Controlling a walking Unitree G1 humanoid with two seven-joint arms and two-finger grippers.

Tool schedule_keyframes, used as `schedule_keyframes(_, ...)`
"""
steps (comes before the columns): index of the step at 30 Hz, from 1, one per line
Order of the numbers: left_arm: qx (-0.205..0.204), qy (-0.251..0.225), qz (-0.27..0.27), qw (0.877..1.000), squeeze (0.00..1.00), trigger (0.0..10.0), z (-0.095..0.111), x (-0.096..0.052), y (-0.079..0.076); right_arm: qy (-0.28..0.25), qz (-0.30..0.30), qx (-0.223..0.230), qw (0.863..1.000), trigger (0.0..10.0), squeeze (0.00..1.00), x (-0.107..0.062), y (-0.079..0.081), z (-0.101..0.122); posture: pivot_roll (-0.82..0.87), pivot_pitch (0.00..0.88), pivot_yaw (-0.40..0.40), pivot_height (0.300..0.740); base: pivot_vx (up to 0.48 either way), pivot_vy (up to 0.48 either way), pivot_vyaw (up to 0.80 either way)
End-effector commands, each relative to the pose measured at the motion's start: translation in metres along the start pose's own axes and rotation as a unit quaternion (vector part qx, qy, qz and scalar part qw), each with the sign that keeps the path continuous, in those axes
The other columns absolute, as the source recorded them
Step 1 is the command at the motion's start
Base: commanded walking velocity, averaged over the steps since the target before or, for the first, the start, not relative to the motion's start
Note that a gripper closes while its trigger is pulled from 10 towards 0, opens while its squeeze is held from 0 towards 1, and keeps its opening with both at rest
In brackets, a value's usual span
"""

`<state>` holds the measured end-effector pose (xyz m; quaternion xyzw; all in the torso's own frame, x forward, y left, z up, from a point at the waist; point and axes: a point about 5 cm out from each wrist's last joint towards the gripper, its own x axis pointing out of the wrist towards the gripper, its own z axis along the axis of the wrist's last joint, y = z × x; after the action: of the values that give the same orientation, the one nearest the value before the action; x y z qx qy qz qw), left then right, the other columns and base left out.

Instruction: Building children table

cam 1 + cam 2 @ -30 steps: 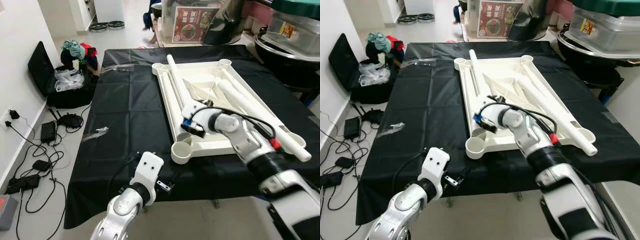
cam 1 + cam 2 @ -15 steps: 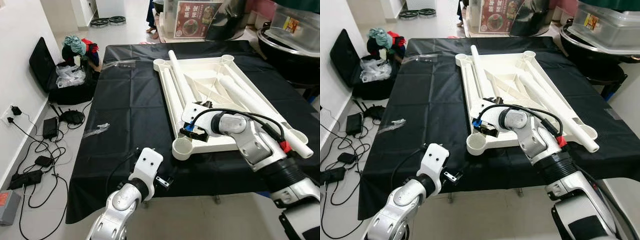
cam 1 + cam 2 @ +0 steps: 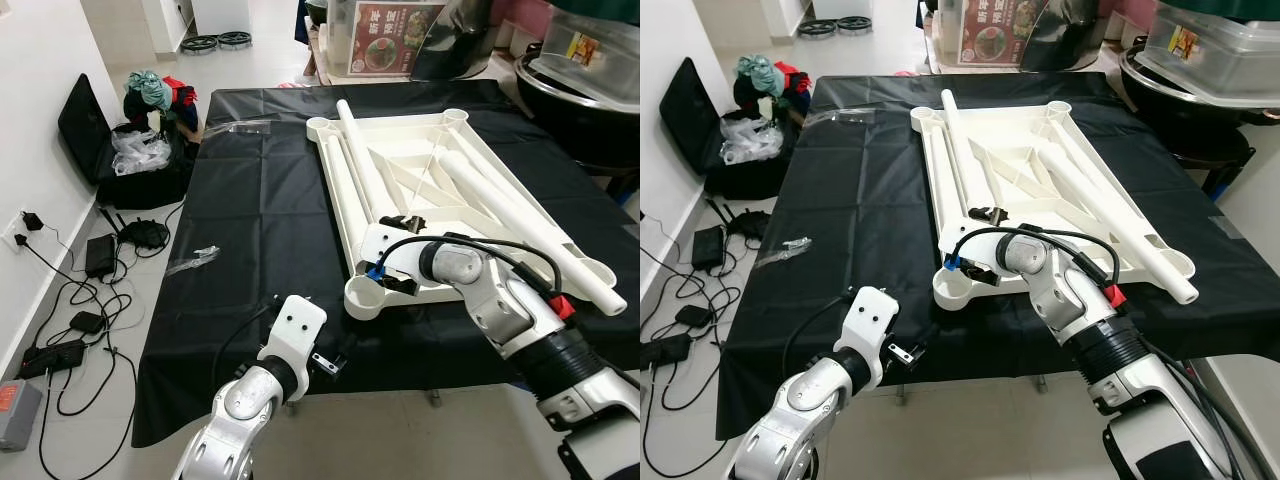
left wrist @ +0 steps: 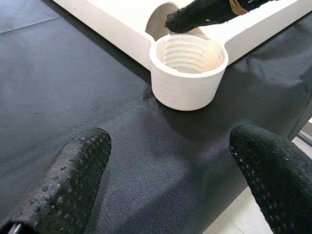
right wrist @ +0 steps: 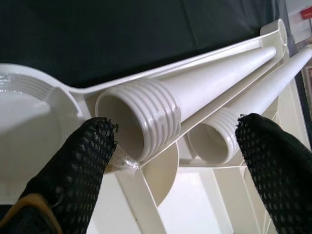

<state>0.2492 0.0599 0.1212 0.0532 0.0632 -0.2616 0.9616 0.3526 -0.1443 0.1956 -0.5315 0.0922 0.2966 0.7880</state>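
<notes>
Left gripper [image 4: 165,180] hovers spread wide over the black cloth [image 3: 250,220] at the table's near edge, facing the tabletop's threaded corner socket [image 3: 364,297]. Right gripper [image 5: 180,151], fingers apart and holding nothing, sits just behind that socket at the ribbed ends of two white legs [image 5: 204,92] lying on the upturned white tabletop [image 3: 400,160], which reaches toward the far edge.

Wide bare black cloth on the surface [image 3: 260,200] to the robot's left of the upturned white tabletop [image 3: 440,165], open for passing. The right end effector [image 3: 392,272] sits spread over the threaded ends of two white legs [image 5: 204,87], crowding the near corner socket [image 4: 187,68]. The left end effector [image 3: 335,365], fingers apart, faces that socket across bare cloth.
</notes>
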Motion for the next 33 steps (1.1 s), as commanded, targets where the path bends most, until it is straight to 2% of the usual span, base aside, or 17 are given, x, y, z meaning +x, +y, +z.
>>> schedule_keyframes(1, 0.001, 0.008, 0.0, 1.0, 0.0, 10.0, -0.002, -0.001, 0.0, -0.001, 0.005, -0.007, 1.0, 10.0, 0.0, 0.002, 0.006, 0.003, 0.1, 0.106, -0.022, 0.74, 0.0, 0.0, 0.0)
schedule_keyframes(24, -0.004, 0.004, 0.007, 1.0, 0.0, 10.0, 0.0, -0.003, -0.002, 0.035, -0.083, -0.037, 0.995, 10.0, 0.0, 0.013, -0.004, 0.007, 0.1, 0.135, -0.033, 0.74, 0.0, 0.0, 0.0)
schedule_keyframes(26, -0.006, 0.004, 0.007, 1.0, 0.0, 10.0, 0.001, -0.003, -0.002, 0.033, -0.109, -0.056, 0.992, 10.0, 0.0, 0.013, -0.007, 0.01, 0.1, 0.141, -0.029, 0.74, 0.0, 0.0, 0.0)
schedule_keyframes(33, -0.006, 0.004, 0.007, 1.0, 0.0, 10.0, 0.001, -0.003, -0.002, 0.024, -0.133, -0.041, 0.99, 10.0, 0.0, 0.014, -0.008, 0.015, 0.1, 0.146, -0.029, 0.74, 0.0, 0.0, 0.0)
